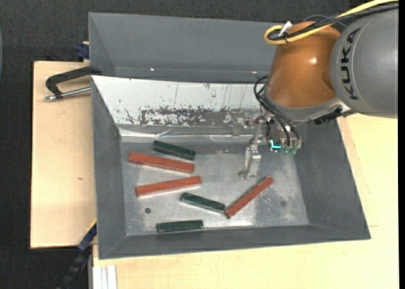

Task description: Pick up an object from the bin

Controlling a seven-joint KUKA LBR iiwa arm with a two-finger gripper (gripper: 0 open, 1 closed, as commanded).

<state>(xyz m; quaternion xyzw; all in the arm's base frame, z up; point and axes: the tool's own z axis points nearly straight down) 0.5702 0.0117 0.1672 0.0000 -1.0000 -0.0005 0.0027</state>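
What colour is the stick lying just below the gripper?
Red-brown stick, seen in the camera view.

Single camera is looking down on the grey bin [105, 155] from above, slightly oblique; arm [373, 60] is occupying frame right.

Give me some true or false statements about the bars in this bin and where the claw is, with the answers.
1. Three red bars lie in the bin. True.
2. The claw hangs over the bin's left half. False: it is in the right half, by the upper end of the slanted red bar.
3. Three dark green bars lie in the bin. True.
4. The lowest dark green bar in the view rests on a red bar. False: it lies alone on the bin floor.
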